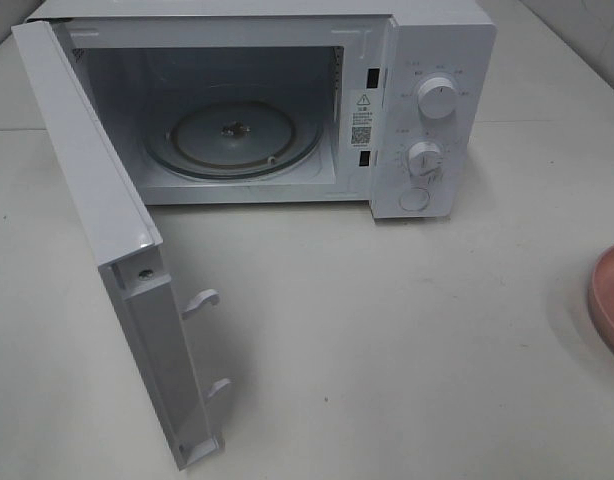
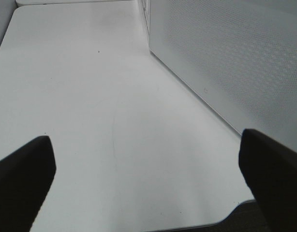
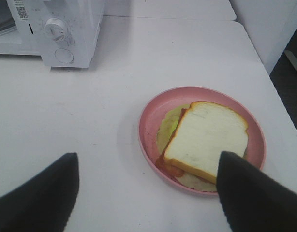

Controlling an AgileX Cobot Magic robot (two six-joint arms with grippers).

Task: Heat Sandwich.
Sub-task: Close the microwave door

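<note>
Resting on a pink plate (image 3: 149, 126) right of the open microwave (image 1: 427, 120), the sandwich (image 3: 206, 139) lay ungripped; both the left gripper (image 2: 148, 181) and right gripper (image 3: 148, 193) gaped empty; the microwave's labels were unreadable.

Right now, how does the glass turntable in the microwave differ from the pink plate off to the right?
The glass turntable is clear and bare; the pink plate is opaque and carries the sandwich.
The turntable sits inside the open microwave; the plate rests on the table, to the right of the microwave and nearer the camera.
The high camera shows the whole turntable, but only the plate's edge.
Both are round and shallow.
</note>
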